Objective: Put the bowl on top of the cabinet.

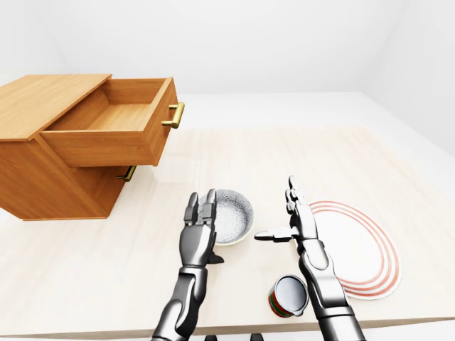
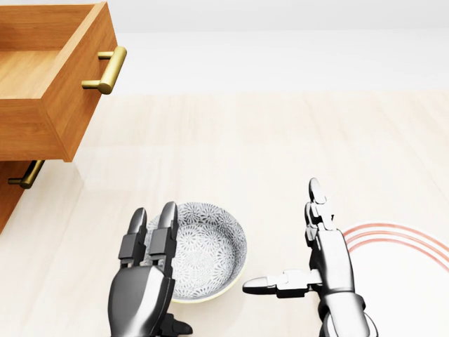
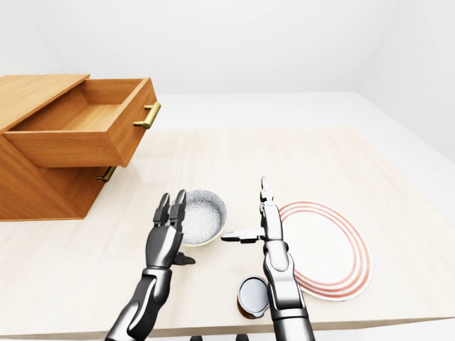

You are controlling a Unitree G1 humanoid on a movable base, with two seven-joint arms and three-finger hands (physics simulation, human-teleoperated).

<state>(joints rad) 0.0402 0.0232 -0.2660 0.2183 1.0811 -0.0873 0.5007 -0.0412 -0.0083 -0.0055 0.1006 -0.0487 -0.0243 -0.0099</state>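
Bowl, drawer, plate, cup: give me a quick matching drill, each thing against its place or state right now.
Things:
1. bowl
2. top drawer
3. plate
4. cup

Places or states:
A. pulled out, nothing in it
B. standing upright at the table's near edge
C. between the left hand and right hand, not gripped
D. on the table, right of the right hand

Pairs: 1-C, 2-A, 3-D, 4-B
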